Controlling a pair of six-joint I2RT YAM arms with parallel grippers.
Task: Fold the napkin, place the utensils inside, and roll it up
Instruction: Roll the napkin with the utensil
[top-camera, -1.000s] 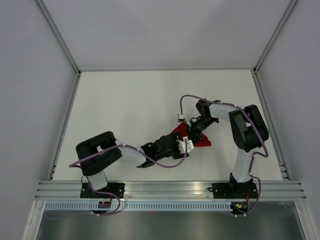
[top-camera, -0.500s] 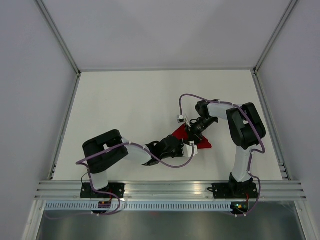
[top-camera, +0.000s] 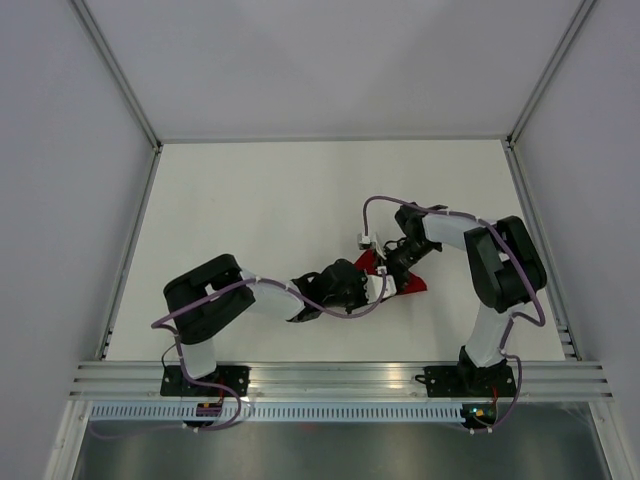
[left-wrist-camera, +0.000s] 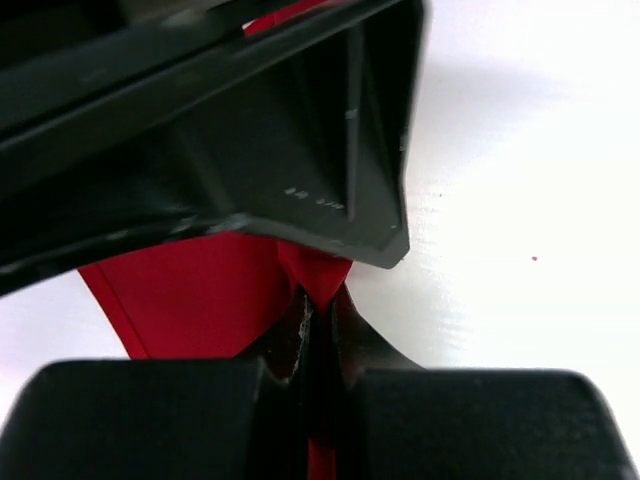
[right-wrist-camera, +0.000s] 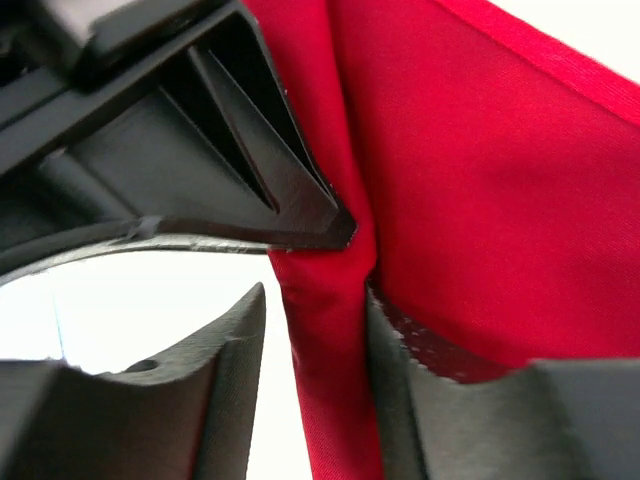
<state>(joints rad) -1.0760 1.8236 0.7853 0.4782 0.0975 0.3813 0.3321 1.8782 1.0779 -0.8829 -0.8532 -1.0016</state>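
The red napkin (top-camera: 408, 282) lies bunched and small in the middle of the table, mostly covered by both grippers. My left gripper (top-camera: 370, 285) is shut on a narrow pinched fold of it (left-wrist-camera: 318, 275), with more red cloth (left-wrist-camera: 190, 300) spreading to the left. My right gripper (top-camera: 391, 267) meets it from the other side. Its jaws stand apart around the same red ridge (right-wrist-camera: 325, 330). The cloth rests against the right finger (right-wrist-camera: 400, 400), and a gap shows beside the left finger (right-wrist-camera: 215, 360). The two grippers' fingers nearly touch. The utensils are out of view.
White tabletop (top-camera: 260, 210) surrounds the napkin, bounded by grey walls and an aluminium rail (top-camera: 340, 378) at the near edge. Purple cables (top-camera: 400, 202) loop over both arms near the grippers.
My left gripper has shut on the napkin's fold. The right gripper's jaws have parted around the cloth. Less red cloth shows than before.
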